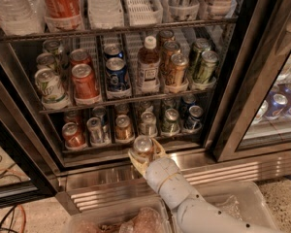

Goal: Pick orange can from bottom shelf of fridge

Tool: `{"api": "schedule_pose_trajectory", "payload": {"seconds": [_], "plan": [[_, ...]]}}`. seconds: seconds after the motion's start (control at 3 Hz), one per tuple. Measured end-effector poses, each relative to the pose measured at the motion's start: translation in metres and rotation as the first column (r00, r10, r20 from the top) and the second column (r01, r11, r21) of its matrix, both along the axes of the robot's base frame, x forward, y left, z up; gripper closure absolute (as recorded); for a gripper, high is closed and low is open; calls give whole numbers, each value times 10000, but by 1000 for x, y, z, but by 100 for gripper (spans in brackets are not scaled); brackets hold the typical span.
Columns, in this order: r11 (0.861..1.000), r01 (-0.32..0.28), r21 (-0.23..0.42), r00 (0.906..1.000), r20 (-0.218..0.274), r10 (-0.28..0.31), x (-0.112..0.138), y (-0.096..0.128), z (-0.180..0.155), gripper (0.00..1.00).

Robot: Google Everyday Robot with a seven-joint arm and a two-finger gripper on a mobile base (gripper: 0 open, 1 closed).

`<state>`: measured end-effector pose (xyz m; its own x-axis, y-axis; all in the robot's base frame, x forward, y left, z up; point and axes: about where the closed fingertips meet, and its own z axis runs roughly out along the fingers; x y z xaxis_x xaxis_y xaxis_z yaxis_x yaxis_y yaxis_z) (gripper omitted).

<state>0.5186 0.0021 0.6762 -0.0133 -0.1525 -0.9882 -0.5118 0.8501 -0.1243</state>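
Observation:
The fridge [235, 106] stands open, with its black door frame around the wire racks. My gripper [144, 150] is shut on the orange can [142, 145], whose silver top faces the camera. It holds the can just in front of the bottom shelf [136, 143], above the ribbed steel base. My pale fingers [157, 151] wrap both sides of the can. My white arm [184, 203] reaches up from the lower right. Another copper can [123, 126] still stands in the lane behind.
The bottom shelf also holds a redder can [72, 135], a silver can [94, 129] and several darker cans to the right. The rack above carries a bottle [148, 64] and taller cans. A clear plastic bin [233, 198] sits below my arm. The right glass door [276, 106] is shut.

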Motion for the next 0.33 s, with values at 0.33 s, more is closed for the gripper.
{"api": "schedule_pose_trajectory", "payload": {"seconds": [0.33], "plan": [[9998,-175,-46,9998,-68,175,-11,-2,-1,100]]}}
